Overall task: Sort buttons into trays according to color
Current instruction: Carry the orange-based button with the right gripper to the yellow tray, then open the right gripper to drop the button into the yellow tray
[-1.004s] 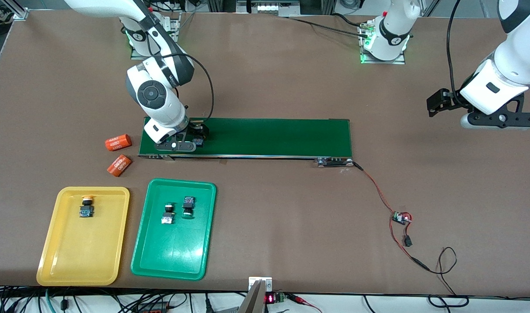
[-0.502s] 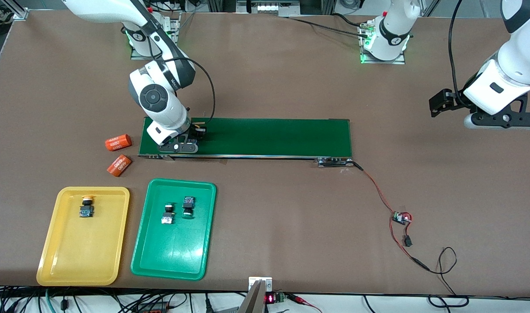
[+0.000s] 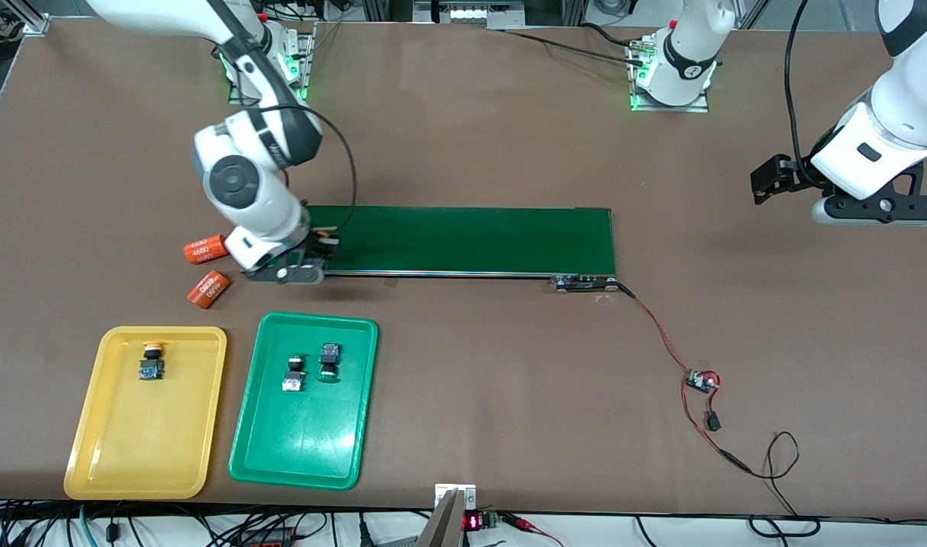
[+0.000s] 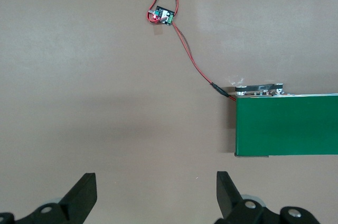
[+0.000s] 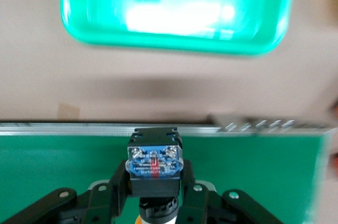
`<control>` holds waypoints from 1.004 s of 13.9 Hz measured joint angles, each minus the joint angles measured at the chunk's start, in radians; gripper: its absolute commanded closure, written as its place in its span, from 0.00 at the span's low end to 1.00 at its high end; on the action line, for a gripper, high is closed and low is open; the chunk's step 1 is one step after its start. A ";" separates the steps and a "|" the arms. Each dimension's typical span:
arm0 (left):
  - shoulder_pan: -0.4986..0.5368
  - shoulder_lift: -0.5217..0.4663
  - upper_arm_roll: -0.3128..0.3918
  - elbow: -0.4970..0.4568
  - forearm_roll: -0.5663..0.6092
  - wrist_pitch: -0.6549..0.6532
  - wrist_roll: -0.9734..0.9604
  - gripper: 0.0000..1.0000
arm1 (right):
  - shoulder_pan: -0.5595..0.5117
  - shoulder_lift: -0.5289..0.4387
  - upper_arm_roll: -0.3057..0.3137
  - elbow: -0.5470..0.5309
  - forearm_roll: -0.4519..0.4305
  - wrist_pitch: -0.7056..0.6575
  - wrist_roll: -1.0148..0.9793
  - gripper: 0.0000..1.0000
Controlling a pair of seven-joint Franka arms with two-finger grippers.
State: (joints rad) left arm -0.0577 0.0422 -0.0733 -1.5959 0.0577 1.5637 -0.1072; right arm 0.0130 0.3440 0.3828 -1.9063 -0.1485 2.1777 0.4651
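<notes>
Front view: the right gripper (image 3: 305, 262) is over the right arm's end of the belt (image 3: 463, 239), above the trays nearer the camera. The yellow tray (image 3: 91, 448) holds one yellow-capped button (image 3: 151, 362); the green tray (image 3: 304, 448) holds two buttons (image 3: 311, 366). Left wrist view: the left gripper (image 4: 153, 195) waits with jaws wide over bare table. Right wrist view: the fingers (image 5: 117, 184) clamp a fourth button (image 5: 153, 167) by its black body; a sliver of orange below suggests the yellow tray as its destination.

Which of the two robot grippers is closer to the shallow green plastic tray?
Right. The right gripper hangs over the belt's end just above the green tray; the left gripper waits toward the table's left-arm end.
</notes>
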 measured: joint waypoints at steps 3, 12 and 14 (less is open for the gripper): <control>0.000 0.000 -0.001 0.000 0.000 0.000 0.000 0.00 | -0.026 0.015 -0.096 0.160 0.000 -0.065 -0.166 0.85; 0.003 0.000 -0.002 0.000 0.000 -0.001 0.000 0.00 | -0.128 0.366 -0.235 0.370 -0.196 0.168 -0.352 0.85; 0.003 0.000 -0.002 0.000 0.000 -0.001 0.000 0.00 | -0.163 0.408 -0.239 0.376 -0.221 0.217 -0.362 0.85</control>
State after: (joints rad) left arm -0.0550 0.0418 -0.0756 -1.5957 0.0577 1.5628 -0.1073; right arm -0.1499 0.7515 0.1435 -1.5307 -0.3695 2.3950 0.1029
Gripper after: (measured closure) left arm 0.000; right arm 0.573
